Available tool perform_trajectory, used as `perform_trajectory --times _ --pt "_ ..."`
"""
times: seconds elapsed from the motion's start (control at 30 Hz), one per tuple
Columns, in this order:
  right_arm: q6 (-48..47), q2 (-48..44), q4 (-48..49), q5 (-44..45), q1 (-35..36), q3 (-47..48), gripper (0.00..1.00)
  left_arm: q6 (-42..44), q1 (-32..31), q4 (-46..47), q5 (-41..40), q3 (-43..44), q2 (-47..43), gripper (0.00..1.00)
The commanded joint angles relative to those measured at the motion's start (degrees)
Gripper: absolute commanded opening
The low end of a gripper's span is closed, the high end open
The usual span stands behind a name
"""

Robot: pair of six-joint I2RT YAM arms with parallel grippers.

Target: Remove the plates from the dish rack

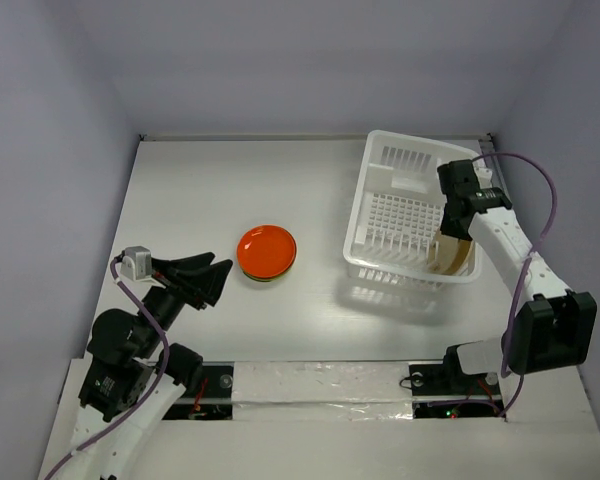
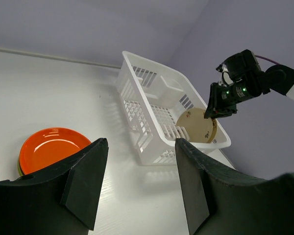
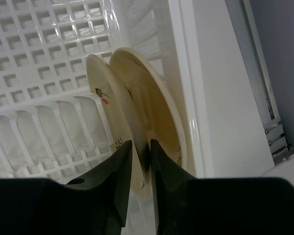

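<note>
Lower left: left gripper (image 1: 205, 278) spread wide, empty, near orange plate stack (image 1: 267, 251) at centre. Right of centre, dish rack (image 1: 358, 215) holds two beige plates (image 1: 455, 257) on edge in its lower-right corner. Right gripper (image 3: 139, 152) pinches front beige plate (image 3: 105, 98) by rim. Prob. light, stiff, slick, chippable; rim grip suits. Smooth white table (image 1: 180, 200), pale walls.

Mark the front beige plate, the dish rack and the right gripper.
front beige plate (image 3: 110, 112): right wrist view, its labelled face.
dish rack (image 1: 405, 215): top external view, bare grid base.
right gripper (image 3: 138, 147): right wrist view, midway between fingertips.
</note>
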Motion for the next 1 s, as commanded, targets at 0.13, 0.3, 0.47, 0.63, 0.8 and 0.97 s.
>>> perform_trajectory --times 0.13,0.3,0.47,0.63,0.8,0.97 --pt "-3.4 3.52 -2.75 0.11 -0.39 6.59 0.11 0.26 -0.38 2.65 0.24 0.42 -0.26 0.54" --pt "-4.28 5.1 -5.56 2.38 0.41 10.37 0.0 0.26 -0.38 2.65 0.15 0.42 -0.44 0.54" --pt "-3.75 6.68 -6.79 10.82 6.55 11.34 0.0 0.17 -0.38 2.65 0.07 0.24 0.0 0.54" --pt "-2.27 8.79 -8.11 21.96 12.88 11.6 0.0 0.17 -0.38 2.56 -0.02 0.33 0.09 0.54" --pt "3.09 10.03 -14.24 33.75 17.89 15.29 0.0 0.17 -0.38 2.56 0.15 0.24 0.7 0.54" --pt "4.69 7.22 -16.29 37.11 20.96 20.82 0.0 0.09 -0.38 2.56 0.15 0.33 1.23 0.54"
